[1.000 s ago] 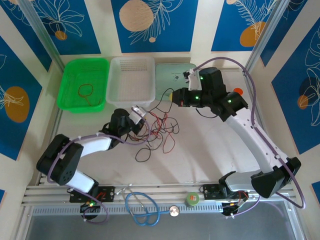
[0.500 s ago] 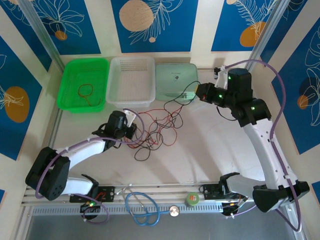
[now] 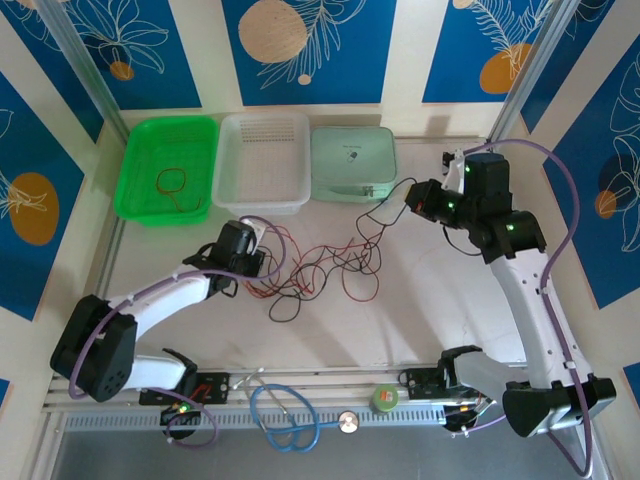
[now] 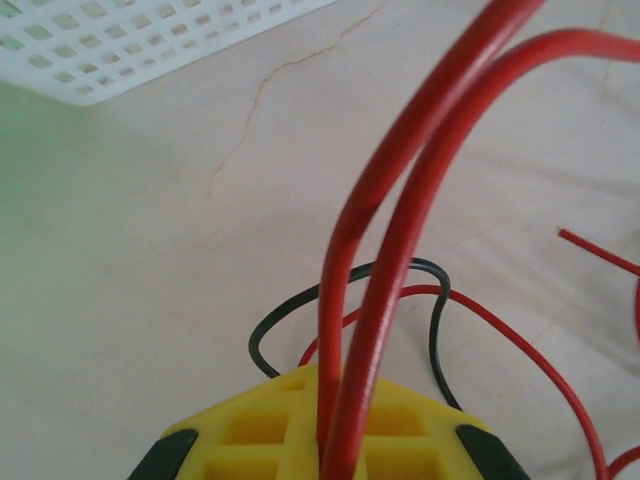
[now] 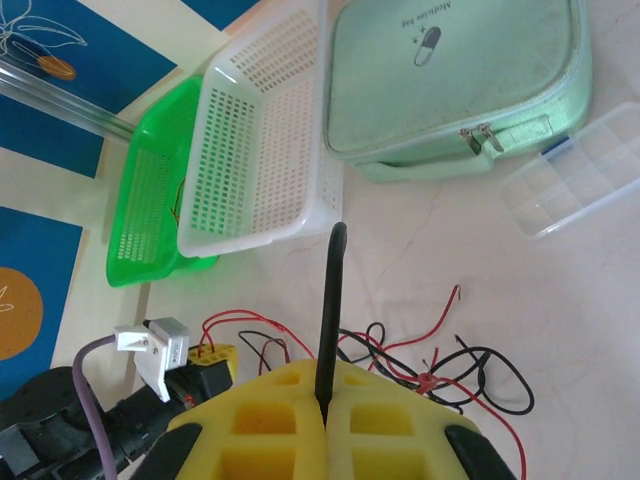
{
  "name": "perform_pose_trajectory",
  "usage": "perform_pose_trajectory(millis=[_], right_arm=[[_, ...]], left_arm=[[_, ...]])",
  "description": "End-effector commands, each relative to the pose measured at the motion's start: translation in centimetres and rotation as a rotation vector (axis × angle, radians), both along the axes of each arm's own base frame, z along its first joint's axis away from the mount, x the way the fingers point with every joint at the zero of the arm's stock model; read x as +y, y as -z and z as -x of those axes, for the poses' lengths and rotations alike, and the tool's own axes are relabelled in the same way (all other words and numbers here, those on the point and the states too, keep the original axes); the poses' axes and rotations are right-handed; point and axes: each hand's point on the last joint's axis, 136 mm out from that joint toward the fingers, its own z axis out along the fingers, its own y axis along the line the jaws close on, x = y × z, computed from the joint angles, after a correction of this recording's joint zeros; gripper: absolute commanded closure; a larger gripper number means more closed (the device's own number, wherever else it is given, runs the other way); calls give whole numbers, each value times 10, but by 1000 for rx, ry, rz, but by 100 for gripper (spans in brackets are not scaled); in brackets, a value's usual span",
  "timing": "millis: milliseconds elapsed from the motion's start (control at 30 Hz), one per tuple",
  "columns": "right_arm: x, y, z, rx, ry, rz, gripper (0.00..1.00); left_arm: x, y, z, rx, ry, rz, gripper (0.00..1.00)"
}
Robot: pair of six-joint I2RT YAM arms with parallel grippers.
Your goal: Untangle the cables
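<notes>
Red and black cables (image 3: 320,262), green basket (image 3: 165,122), white basket (image 3: 265,116) (both latticed).

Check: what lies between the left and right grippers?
Top view: the tangle of red and black cables lies on the table between the left gripper and the right gripper.

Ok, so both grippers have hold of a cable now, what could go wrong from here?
1. The right gripper grips a black cable that runs back into the tangle; pulling further may tighten knots rather than free it.
2. The left gripper pinches a doubled red cable; one strand may slip out.
3. Dragged cables could snag the clear box nearby.
</notes>
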Motion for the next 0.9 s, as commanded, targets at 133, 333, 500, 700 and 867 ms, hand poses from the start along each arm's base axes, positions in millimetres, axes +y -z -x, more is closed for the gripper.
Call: perform_pose_trajectory(millis=[133,333,500,700,867], right_arm=[[9,3,6,18,-20,-65,100],[18,9,5,23,-11,-61,100],[26,11,4,20,-8,-65,100],[35,-6,4,-14,-12,-109,100],[40,-18,6,-36,-21,-127,100]], left_arm=[[-55,-63,19,-82,236,194,18],[-85,-117,57,-179,447,217,0],[-119,-142,92,-188,644,283,0],[-178,-146,110,-315,843,435,0],[-211,-158,101,-494,863,597,0]])
